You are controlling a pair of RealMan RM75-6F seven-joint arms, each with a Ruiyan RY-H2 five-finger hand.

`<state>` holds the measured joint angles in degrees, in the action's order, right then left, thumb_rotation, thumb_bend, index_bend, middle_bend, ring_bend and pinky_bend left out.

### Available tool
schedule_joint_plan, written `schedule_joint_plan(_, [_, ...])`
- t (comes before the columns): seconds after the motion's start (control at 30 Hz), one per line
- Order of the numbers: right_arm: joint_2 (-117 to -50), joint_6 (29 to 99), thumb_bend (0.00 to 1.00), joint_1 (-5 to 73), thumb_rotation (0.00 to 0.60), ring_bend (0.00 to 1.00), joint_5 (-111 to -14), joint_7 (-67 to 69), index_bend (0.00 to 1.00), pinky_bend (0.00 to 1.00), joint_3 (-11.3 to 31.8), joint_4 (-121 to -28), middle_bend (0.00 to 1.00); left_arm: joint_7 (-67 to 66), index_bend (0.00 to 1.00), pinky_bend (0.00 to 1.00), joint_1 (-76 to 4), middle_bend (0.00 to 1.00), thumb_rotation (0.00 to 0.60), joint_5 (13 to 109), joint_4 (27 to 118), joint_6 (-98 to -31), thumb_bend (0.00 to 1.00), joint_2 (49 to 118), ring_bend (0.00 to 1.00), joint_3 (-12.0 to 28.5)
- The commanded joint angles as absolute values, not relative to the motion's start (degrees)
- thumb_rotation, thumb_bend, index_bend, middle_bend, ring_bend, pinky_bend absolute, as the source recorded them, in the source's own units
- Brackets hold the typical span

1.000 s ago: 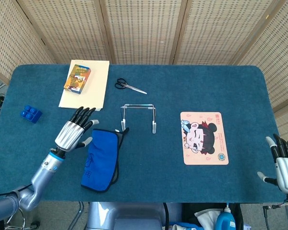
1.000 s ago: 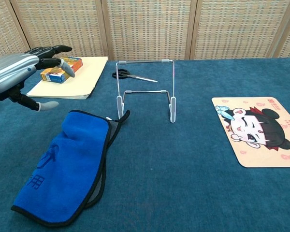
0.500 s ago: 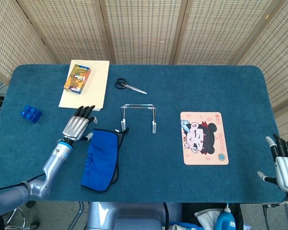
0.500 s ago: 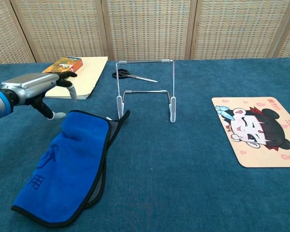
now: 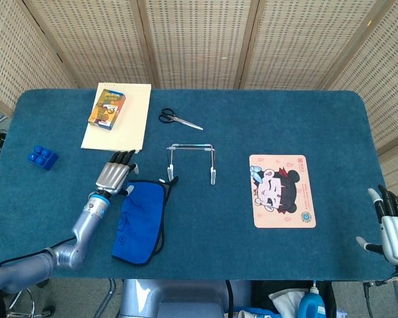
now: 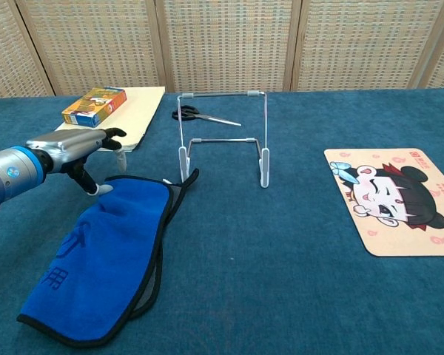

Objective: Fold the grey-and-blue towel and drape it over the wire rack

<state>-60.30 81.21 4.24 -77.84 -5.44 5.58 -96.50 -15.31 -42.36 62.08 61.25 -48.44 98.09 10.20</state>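
Note:
The grey-and-blue towel (image 5: 140, 220) (image 6: 107, 255) lies folded lengthwise on the table, its far corner touching the foot of the wire rack (image 5: 192, 162) (image 6: 223, 137), which stands upright and bare. My left hand (image 5: 115, 175) (image 6: 74, 144) hovers low at the towel's far left corner, fingers extended and apart, holding nothing; its thumb tip is right at the towel's edge. My right hand (image 5: 393, 227) stays open at the table's near right edge, far from the towel, seen only in the head view.
A snack box (image 5: 107, 107) sits on a cream folder (image 5: 119, 126) at the back left. Scissors (image 5: 179, 119) lie behind the rack. A blue toy block (image 5: 42, 158) is at the far left, a cartoon mat (image 5: 281, 191) to the right.
My left hand has dropped lower and moved right toward the towel's far left corner. The towel, rack and right hand have not moved.

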Motion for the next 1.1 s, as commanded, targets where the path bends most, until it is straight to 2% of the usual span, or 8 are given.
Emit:
schedule_joint_plan(0.03, [-60.2, 81.2, 0.0, 4.2, 0.6, 0.0, -77.9, -5.3, 0.0, 0.0, 5.6, -96.5, 0.0, -15.6, 0.38, 0.0, -42.4, 0.0, 0.6, 61.9, 61.1, -48.4, 0.32, 98.2, 0.0, 10.2])
schedule_joint_plan(0.6, [-60.1, 81.2, 0.0, 4.2, 0.6, 0.0, -78.3, -5.1, 0.0, 0.0, 5.3, -96.7, 0.0, -25.3, 0.39, 0.0, -44.3, 0.0, 0.6, 53.8, 64.6, -45.2, 0.33, 97.6, 0.0, 10.1])
schedule_joint_plan(0.8, [-60.0, 81.3, 0.0, 4.2, 0.6, 0.0, -78.4, -5.0, 0.0, 0.0, 5.3, -96.8, 0.0, -25.2, 0.51, 0.0, -44.2, 0.0, 0.6, 53.1, 65.9, -45.7, 0.33, 97.1, 0.0, 10.0])
schedule_joint_plan(1.1, [-59.9, 81.1, 0.0, 4.3, 0.6, 0.0, -78.5, -4.7, 0.0, 0.0, 5.2, -96.8, 0.0, -26.2, 0.61, 0.0, -44.6, 0.0, 0.6, 52.3, 66.4, -46.0, 0.34, 97.1, 0.0, 9.3])
